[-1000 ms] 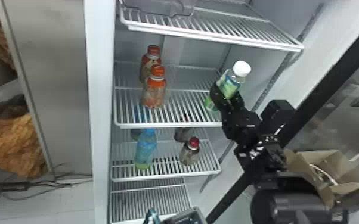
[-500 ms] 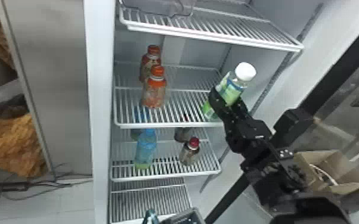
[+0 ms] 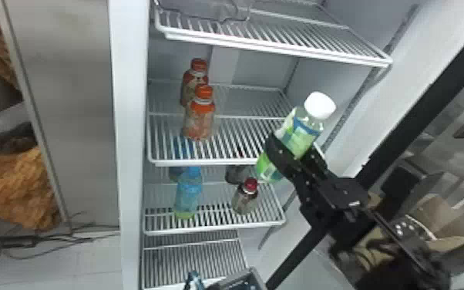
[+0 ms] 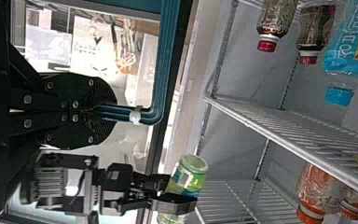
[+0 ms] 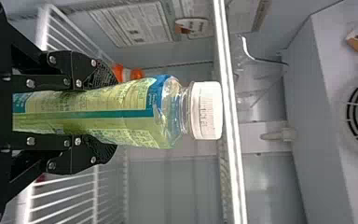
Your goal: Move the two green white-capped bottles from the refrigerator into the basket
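Refrigerator (image 3: pixel 130 115): the right side wall and the upper shelf (image 3: pixel 281 50) edge bound the lift, while the room outward seems freer. My left pincer (image 4: pixel 106 111) is closed on a teal handle (image 4: pixel 168 56), presumably the basket's; my right pincer (image 5: pixel 105 113) grips the green bottle (image 5: pixel 135 105), tilted by the middle shelf's (image 3: pixel 204 162) front corner. Likely weighty, smooth and slightly yielding, it is best held mid-body, below its white cap (image 5: pixel 207 110).

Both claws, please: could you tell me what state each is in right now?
Left claw: closed on the teal handle.
Right claw: closed around a green white-capped bottle.
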{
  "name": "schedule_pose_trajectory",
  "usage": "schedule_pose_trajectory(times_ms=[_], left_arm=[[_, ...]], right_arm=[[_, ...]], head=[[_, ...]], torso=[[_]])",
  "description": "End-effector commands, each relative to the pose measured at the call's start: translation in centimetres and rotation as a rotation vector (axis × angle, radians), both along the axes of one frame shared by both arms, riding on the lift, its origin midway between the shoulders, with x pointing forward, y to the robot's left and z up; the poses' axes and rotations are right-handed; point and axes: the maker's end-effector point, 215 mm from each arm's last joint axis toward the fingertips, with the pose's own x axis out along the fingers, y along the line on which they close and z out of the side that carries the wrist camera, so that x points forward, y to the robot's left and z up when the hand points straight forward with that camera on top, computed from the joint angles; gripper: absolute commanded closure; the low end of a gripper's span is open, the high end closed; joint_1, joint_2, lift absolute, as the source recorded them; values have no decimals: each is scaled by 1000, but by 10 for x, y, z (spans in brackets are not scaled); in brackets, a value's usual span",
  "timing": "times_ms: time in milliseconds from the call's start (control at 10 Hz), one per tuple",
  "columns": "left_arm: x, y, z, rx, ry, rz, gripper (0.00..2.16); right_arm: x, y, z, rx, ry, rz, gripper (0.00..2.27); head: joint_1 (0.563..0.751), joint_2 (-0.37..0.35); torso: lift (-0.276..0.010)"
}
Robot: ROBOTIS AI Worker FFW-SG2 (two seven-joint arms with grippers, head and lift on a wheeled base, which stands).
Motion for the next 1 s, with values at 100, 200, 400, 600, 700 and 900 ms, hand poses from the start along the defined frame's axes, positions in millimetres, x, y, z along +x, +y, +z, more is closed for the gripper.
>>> schedule_pose_trajectory(times_ms=[100,200,400,600,700,900], left_arm=[[1,2,-1,0,3,11,1216],[1,2,-1,0,3,11,1216],[-1,1,-2,1,5,8,1214],[0,1,-2,3,2,8,1216],[1,2,-2,5,0,9,1216],[0,0,-2,8,-6,3,1216]], right_arm=[[-38,9,-11,4,96,21,886],[-51,19,-13,8,128,49,886],[-73,29,-14,10,173,73,888],[-94,30,-38,13,271,85,888],[-101,26,-51,23,316,80,888],[-119,20,-65,20,391,62,889]], head=[[695,-350],[695,-350],[695,-350],[695,-350],[695,-350],[695,-350]], torso=[[-4],[-4],[-4],[-4],[-4],[-4]])
